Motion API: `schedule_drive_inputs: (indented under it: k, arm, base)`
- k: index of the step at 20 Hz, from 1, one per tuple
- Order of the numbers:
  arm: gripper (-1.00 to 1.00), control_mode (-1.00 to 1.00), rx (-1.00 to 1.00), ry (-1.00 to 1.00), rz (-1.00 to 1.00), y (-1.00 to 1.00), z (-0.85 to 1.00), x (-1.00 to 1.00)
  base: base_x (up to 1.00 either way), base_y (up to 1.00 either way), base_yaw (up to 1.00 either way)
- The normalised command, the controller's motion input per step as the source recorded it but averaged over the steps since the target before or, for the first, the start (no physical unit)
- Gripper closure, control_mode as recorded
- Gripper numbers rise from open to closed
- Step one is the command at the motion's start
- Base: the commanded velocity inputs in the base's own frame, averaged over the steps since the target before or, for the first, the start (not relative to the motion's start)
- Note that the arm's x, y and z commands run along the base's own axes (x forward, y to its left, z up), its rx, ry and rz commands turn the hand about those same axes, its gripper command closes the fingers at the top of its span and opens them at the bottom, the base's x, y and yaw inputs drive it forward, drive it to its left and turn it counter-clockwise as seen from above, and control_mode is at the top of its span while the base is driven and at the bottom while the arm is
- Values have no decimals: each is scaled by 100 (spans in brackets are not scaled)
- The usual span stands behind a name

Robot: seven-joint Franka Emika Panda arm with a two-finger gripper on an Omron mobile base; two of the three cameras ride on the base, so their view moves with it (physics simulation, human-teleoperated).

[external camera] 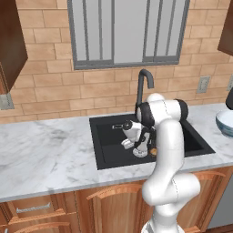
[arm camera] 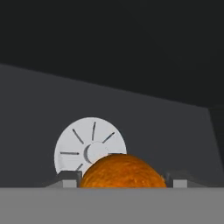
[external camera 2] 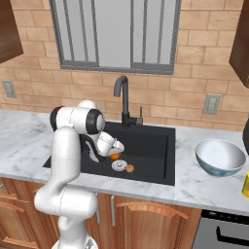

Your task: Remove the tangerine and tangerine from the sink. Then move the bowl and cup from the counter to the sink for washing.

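The bright orange tangerine (arm camera: 122,171) sits between my two finger tips in the hand view, and my gripper (arm camera: 124,181) is shut on it, low inside the black sink (external camera 2: 155,141). From the right base view the gripper (external camera 2: 114,153) holds that tangerine (external camera 2: 115,156) just above the silver drain (external camera 2: 118,166). The duller tangerine (external camera 2: 130,168) lies on the sink floor right of the drain. In the left base view the arm covers much of the hand, with a bit of orange tangerine (external camera: 154,151) showing. The white bowl (external camera 2: 220,156) and yellow cup (external camera 2: 246,185) stand on the counter (external camera 2: 194,187) to the right.
A dark curved faucet (external camera 2: 122,97) rises behind the sink. Brick wall and a window stand behind the counter. Wall outlets (external camera 2: 211,103) flank the sink. Wooden cabinets run below, and the marble stretches wide to the left (external camera: 45,150).
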Motion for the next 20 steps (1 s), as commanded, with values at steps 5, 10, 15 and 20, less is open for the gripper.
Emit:
schedule_drive_inputs:
  k: [5,10,15,20]
  arm:
    - [100,-100,0,7,0,11,28,-9]
    - [100,-100,0,3,0,5,31,-7]
    - [100,-100,0,0,0,1,28,-15]
    - [100,-100,0,0,0,5,30,-18]
  base:
    - [0,0,0]
    - [0,0,0]
    - [0,0,0]
    - [0,0,0]
